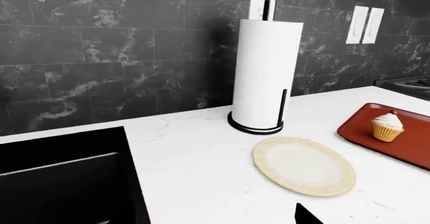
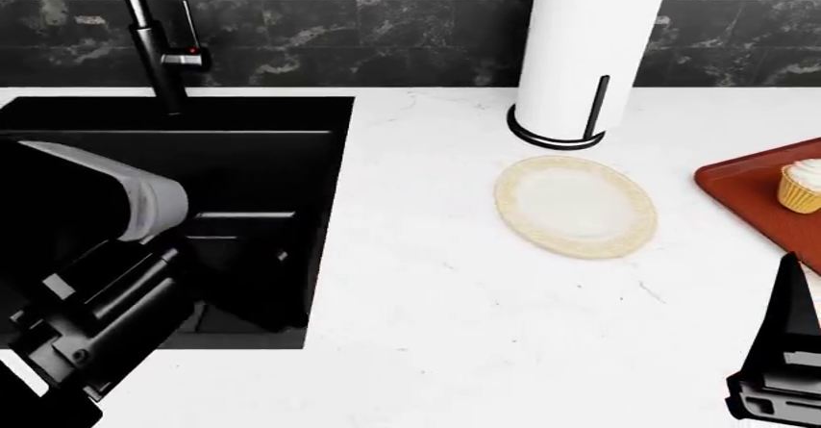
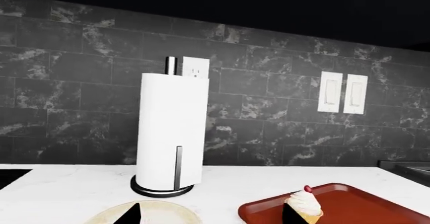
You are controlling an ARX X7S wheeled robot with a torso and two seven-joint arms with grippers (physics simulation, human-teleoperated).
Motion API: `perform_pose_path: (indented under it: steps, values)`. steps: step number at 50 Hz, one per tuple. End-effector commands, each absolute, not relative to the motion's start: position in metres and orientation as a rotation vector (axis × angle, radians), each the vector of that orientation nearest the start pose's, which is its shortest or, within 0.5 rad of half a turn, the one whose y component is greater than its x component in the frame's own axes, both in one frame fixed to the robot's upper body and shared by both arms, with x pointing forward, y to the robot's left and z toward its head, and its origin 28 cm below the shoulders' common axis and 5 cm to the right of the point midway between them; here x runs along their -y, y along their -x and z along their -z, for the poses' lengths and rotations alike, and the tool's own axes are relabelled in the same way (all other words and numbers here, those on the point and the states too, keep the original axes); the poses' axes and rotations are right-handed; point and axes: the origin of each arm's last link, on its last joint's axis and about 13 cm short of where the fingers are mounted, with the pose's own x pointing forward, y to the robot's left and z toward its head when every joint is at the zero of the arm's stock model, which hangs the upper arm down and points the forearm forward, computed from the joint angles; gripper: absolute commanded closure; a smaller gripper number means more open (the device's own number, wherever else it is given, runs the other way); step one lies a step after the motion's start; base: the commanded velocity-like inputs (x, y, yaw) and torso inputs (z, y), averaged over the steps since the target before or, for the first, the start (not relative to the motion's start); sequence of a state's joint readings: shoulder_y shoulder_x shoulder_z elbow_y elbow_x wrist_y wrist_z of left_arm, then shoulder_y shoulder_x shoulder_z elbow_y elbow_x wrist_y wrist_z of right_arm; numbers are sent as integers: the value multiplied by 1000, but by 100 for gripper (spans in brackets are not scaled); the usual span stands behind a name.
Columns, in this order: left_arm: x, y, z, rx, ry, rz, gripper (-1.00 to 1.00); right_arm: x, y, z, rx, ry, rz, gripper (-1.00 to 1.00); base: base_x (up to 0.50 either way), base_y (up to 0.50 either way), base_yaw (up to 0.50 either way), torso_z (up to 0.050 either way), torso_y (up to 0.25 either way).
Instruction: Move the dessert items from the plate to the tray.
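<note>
Dark-red tray (image 2: 751,183) sits at the worktop's (image 2: 436,322) right side, and the cupcake (image 2: 802,186) stands on it! The cream plate (image 2: 575,206) lies bare beside the paper-towel roll (image 2: 584,53). Left pincer, right pincer (image 2: 783,351): I cannot tell their grip from here.

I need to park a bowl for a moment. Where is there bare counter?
Bare counter lies between the sink and the plate, which is itself empty. It is tighter between the paper towel holder and the tray holding the cupcake.
</note>
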State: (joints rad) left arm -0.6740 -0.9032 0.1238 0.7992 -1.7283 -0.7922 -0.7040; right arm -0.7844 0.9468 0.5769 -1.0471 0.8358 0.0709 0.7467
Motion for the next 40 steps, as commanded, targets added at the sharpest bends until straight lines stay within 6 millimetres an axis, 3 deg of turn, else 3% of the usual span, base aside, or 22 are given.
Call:
perform_pose_path:
  steps: [1,40]
  values:
    - [-251,-161,-253,8,62,387,-100,183,-91,-198,279,106,188,-100,0,500,0,0,0]
    - [-257,-143,-252,71,56,297,-100,183,-91,-200,289,109,183,-100,0,500,0,0,0]
